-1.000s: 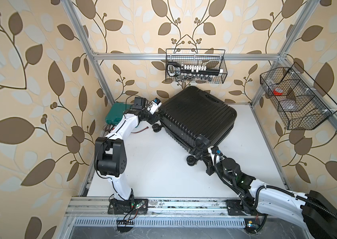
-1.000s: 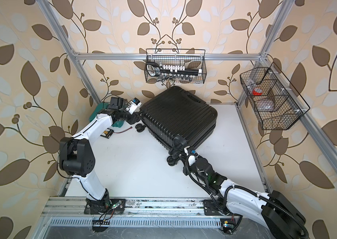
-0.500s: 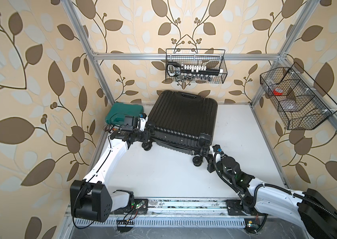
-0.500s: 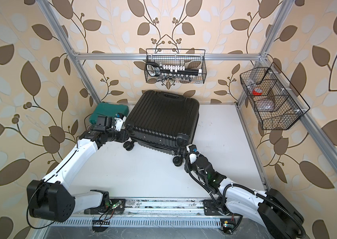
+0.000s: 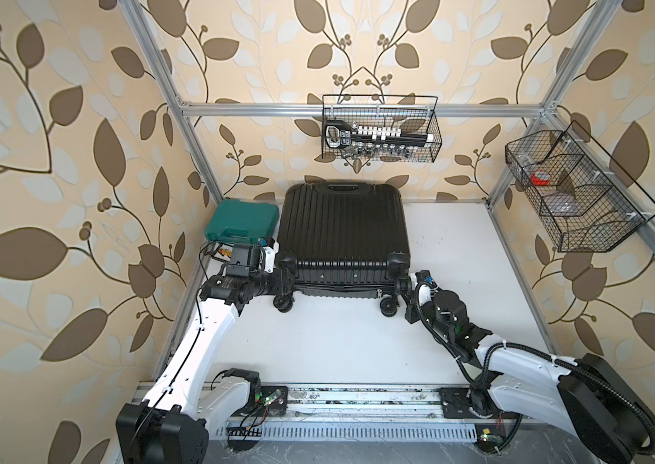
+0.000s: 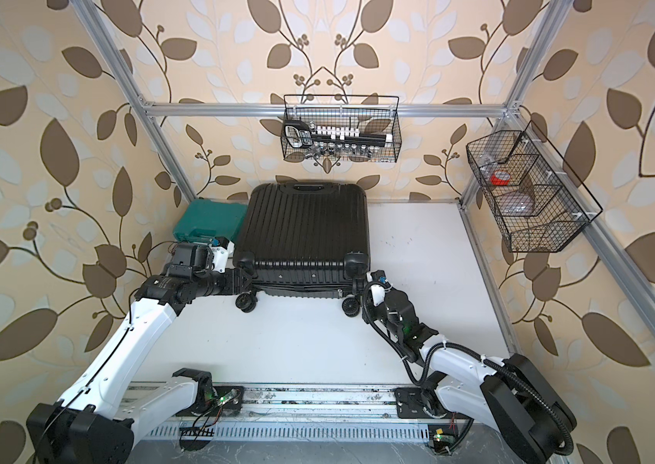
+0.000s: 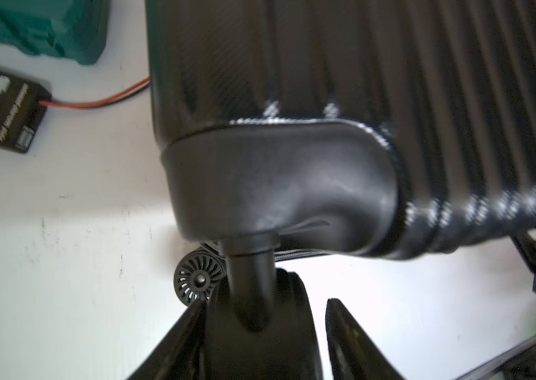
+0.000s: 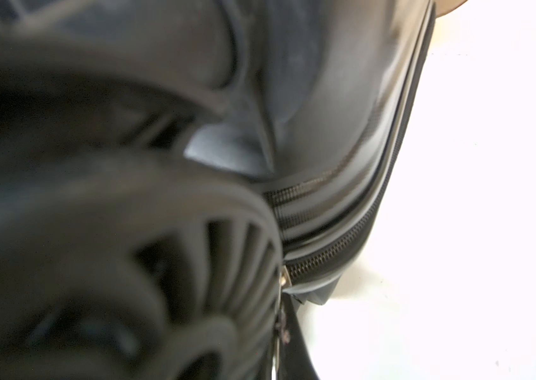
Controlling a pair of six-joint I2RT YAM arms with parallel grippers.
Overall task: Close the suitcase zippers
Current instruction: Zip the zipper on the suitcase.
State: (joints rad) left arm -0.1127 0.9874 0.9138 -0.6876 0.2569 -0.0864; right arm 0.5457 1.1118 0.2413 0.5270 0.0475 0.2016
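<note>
Suitcase [image 5: 343,229] now swung square to the back wall by teal case [image 5: 243,219]; left gripper [image 7: 265,302] just spread off its caster [image 7: 256,296], right gripper [image 5: 403,288] clenched, apparently (blurry) on zipper pull [image 8: 283,279], so zipping can start.

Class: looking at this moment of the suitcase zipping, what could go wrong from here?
The left end effector is open around a wheel, so the suitcase may slide when the slider is tugged.
The zipper track bends round the corner behind the other wheel, by the shut right end effector; the slider may jam there.
A sliding suitcase could shove the teal tool case beside it.
</note>
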